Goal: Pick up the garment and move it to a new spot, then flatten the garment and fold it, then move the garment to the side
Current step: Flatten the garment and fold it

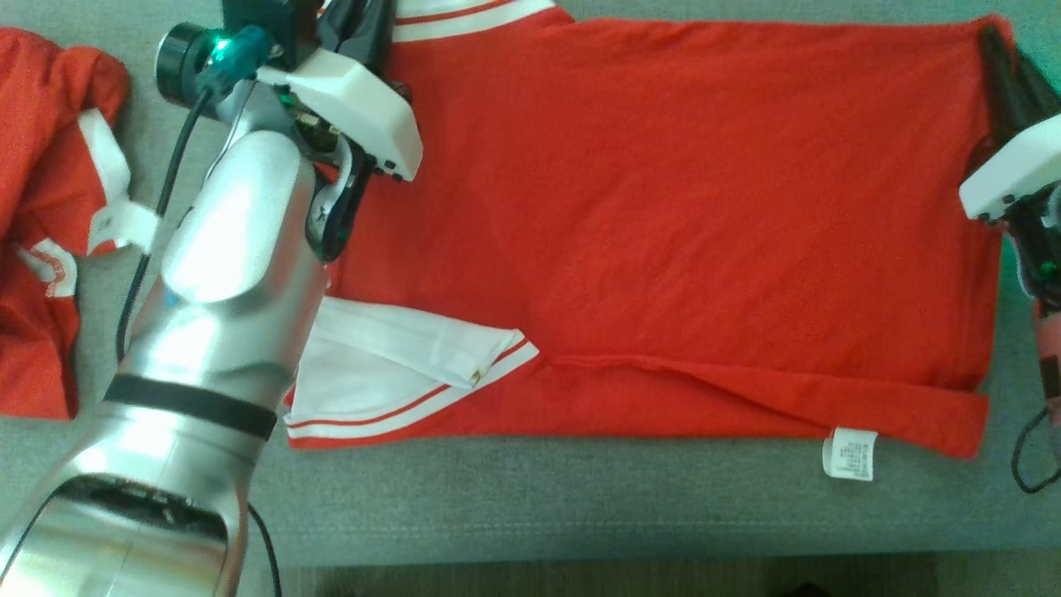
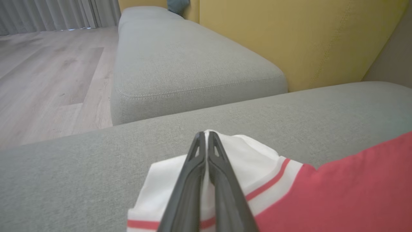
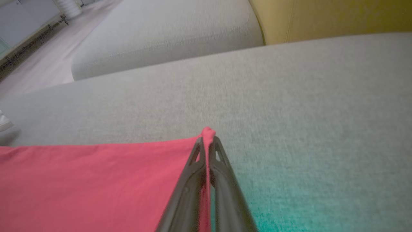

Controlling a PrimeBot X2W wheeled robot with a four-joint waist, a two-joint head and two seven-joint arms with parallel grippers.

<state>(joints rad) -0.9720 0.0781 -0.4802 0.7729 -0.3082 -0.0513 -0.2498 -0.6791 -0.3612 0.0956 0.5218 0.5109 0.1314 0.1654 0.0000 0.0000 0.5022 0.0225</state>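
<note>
Item inspected: red T-shirt (image 1: pixel 663 207), white sleeves with red stripe trim. It lies spread on the grey sofa seat (image 1: pixel 530 514), well apart from a second red garment (image 1: pixel 41 249) crumpled at the seat's left end.

Grippers: the left gripper (image 2: pixel 206 133) is pinched tight on the far sleeve (image 2: pixel 251 154), with white cloth showing at the fingertips. The right gripper (image 3: pixel 208 137) is clamped on the far hem corner (image 3: pixel 207 131), a tuft of red fabric standing up between the closed fingers.

Orientation: the long axis runs left to right across the seat. The sleeve end points to the robot's left and the hem to its right. The near sleeve (image 1: pixel 390 365) is turned in over the body, and the near edge is folded over, with the care label (image 1: pixel 850 453) exposed at the lower right.

Handling, as judged: thin knit, light, wholly limp and not fragile. It will sag and crease between the two holds unless kept taut. Corners and seamed edges, as now taken, appear the soundest holds; a mid-panel pinch would probably bunch the cloth.
</note>
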